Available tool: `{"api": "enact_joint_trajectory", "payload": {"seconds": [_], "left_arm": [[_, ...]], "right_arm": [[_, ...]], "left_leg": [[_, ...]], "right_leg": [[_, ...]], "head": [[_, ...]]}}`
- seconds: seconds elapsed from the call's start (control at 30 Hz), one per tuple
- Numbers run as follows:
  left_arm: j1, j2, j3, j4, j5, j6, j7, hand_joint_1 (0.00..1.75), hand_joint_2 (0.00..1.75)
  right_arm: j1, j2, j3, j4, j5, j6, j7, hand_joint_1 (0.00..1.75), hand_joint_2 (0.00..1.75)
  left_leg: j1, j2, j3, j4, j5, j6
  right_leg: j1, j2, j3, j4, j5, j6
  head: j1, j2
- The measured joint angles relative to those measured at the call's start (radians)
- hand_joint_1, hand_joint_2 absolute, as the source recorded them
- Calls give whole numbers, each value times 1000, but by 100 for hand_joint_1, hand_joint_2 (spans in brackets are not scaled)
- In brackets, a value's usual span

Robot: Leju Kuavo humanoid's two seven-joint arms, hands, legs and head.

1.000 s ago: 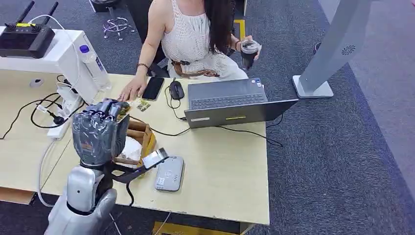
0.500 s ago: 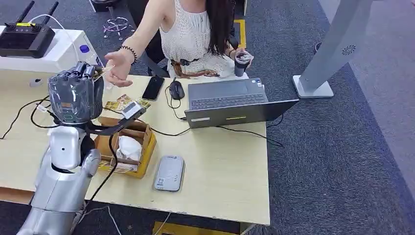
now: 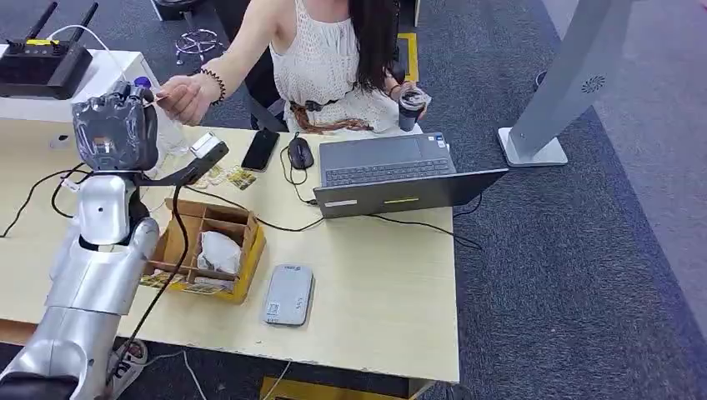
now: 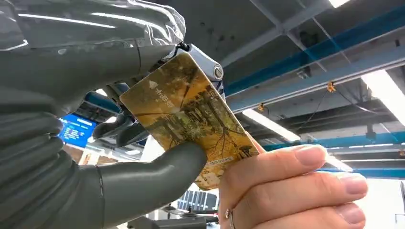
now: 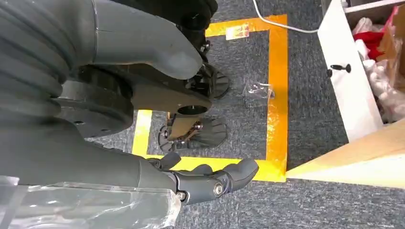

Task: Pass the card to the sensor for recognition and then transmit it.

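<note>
- The card (image 4: 188, 119), one yellow-brown plastic card printed with a tree scene, is sitting raised above the far-left part of the table (image 3: 383, 283), pinched between the left hand's (image 3: 115, 133) grey thumb and its darker fingers.
- A person's hand (image 4: 291, 191) is taking the card's free end, curled fingers on the printed face, so the card is being held from both sides at this moment.
- Judging by its look, the card is light, thin, stiff and smooth; it would probably slide out of a loose pinch, so the flat faces near one short end are the place to grip, leaving the other end free for the taker.
- The sensor (image 3: 288, 295), one flat grey reader, is lying on the near part of the table, well apart from the card; the handover looks like the last part of the task.
- The right hand (image 5: 205, 183) is hanging by the floor, fingers loosely curled and gripping nothing.
- Around them: one cardboard box (image 3: 213, 250) beside the sensor, a few more cards (image 3: 229, 176) lying on the table, one laptop (image 3: 400, 175), one phone (image 3: 260, 150), one mouse (image 3: 300, 153).
</note>
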Motion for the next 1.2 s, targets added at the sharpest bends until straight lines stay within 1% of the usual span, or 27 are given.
{"api": "enact_joint_trajectory", "payload": {"seconds": [0.23,0.27,0.5,0.63,0.93,1.0,1.07,1.2], "left_arm": [[-4,1,0,29,0,2,0,175,175],[-5,1,0,31,0,3,0,0,175],[-8,3,2,48,12,15,-20,0,175],[0,8,2,50,13,31,-21,0,175],[8,8,2,50,13,34,-26,0,175],[24,5,2,47,30,51,-41,0,175],[56,-7,2,23,43,69,-58,0,175],[145,-33,1,-76,62,69,-65,0,175]], "right_arm": [[0,0,0,0,2,1,0,0,175],[0,0,0,0,2,2,0,0,175],[0,0,0,0,3,8,-2,0,175],[1,0,0,0,3,4,-1,0,175],[1,0,-1,0,3,4,0,0,175],[1,0,-2,0,-3,10,29,0,175],[3,0,-5,0,-7,12,35,0,175],[6,-6,-22,0,-16,16,28,0,175]], "left_leg": [[0,0,-1,0,0,0],[0,0,-1,0,0,0],[0,0,-1,0,0,0],[0,0,-1,0,0,0],[0,0,-1,0,0,0],[0,0,-1,0,0,0],[0,0,-1,0,0,0],[0,1,-1,0,-1,0]], "right_leg": [[0,0,-1,0,0,0],[0,0,-1,0,0,0],[0,0,-1,0,0,0],[0,0,-1,0,0,0],[0,0,-1,0,0,0],[0,0,-1,0,0,0],[0,0,-1,0,0,0],[0,1,-1,-1,0,0]], "head": [[0,0],[0,0],[0,0],[0,0],[0,0],[0,0],[0,0],[0,0]]}}
